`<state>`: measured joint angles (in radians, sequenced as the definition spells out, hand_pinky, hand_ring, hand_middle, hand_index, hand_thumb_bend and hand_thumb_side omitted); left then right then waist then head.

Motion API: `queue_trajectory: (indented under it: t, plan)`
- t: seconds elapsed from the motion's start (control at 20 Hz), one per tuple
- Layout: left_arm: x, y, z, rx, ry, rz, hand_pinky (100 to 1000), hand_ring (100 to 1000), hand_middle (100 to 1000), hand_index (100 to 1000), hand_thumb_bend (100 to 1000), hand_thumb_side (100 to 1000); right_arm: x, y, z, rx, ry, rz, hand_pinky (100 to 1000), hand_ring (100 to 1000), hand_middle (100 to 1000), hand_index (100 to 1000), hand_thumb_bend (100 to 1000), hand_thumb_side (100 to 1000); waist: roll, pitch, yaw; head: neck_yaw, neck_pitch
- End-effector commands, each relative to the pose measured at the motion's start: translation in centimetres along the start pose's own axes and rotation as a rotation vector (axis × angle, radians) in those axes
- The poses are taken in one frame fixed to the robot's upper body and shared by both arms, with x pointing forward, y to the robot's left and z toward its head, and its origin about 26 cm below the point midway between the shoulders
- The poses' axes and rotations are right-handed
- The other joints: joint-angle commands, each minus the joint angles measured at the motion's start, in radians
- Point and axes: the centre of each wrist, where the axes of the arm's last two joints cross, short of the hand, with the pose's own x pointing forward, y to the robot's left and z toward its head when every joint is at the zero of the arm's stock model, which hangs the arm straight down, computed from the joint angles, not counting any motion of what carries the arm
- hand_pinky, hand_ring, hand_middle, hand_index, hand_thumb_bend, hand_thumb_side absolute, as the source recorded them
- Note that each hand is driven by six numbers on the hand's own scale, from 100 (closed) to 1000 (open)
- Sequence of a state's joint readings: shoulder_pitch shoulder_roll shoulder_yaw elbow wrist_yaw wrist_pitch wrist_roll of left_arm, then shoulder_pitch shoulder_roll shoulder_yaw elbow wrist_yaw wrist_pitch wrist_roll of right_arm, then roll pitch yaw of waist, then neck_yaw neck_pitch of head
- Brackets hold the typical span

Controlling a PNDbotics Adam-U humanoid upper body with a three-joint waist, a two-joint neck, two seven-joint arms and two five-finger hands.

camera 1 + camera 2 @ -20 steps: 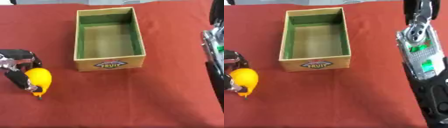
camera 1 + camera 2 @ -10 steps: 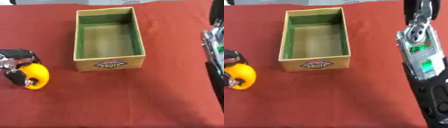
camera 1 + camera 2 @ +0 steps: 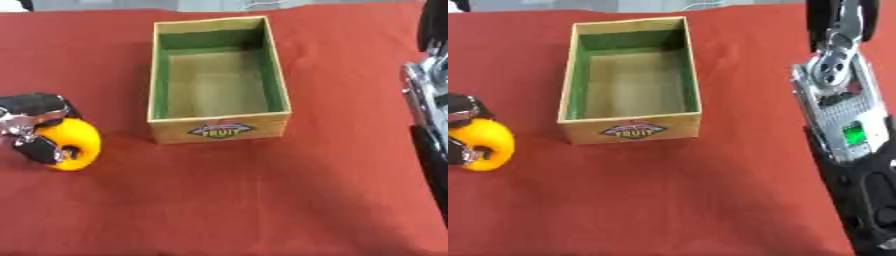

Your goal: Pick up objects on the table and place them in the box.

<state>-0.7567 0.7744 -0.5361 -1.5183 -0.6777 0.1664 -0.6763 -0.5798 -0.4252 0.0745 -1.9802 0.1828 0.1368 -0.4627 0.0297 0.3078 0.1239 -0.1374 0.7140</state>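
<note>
One yellow round object is sitting at the far left of the red table, and the robot's left hand is gripping it, dark fingers curling around its near side while the silver and black palm is covering its upper left. The object is appearing to rest low against the cloth, well apart from the box. Toward the middle, an open cardboard box is standing upright with its long side running away from the camera; its inner walls are showing green, its floor is looking bare, and a label reading FRUIT is facing forward on the near wall. Along the right edge, the robot's right arm is stretching down the view in silver and black, with a small green patch on it; its hand is lying partly in sight.
</note>
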Motion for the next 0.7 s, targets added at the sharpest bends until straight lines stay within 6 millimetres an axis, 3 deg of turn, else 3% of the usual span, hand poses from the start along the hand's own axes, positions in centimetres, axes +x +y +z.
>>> queue_trajectory:
  t: [0.05,0.45,0.5,0.55,0.7]
  plan:
    - [-0.8,2.3,1.9,0.103,0.039,-0.028,311,462,464,584,100,116,0.6,-0.4,-0.3,-0.014,-0.026,-0.004,837,789,682,873,100,1000,0.003,-0.026,0.003,-0.006,-0.004]
    - [0.3,6.9,5.4,0.33,0.043,-0.088,294,455,457,573,100,133,0.5,-0.5,-0.2,-0.006,-0.023,0.005,837,789,683,873,100,1000,0.017,-0.037,0.01,-0.02,0.009]
    - [0.7,7.5,5.7,0.356,0.039,-0.099,303,456,458,574,100,209,0.5,-0.5,-0.2,-0.004,-0.023,0.005,836,789,683,873,100,1000,0.019,-0.039,0.009,-0.021,0.011]
    - [0.9,8.0,6.0,0.374,0.035,-0.109,303,456,458,574,100,136,0.5,-0.4,-0.1,-0.001,-0.023,0.006,836,789,683,873,100,1000,0.022,-0.04,0.009,-0.02,0.013]
    - [1.6,9.5,6.6,0.422,0.022,-0.123,299,454,457,573,100,152,0.4,-0.5,0.0,0.003,-0.019,0.008,836,789,682,873,100,1000,0.029,-0.043,0.005,-0.02,0.017]
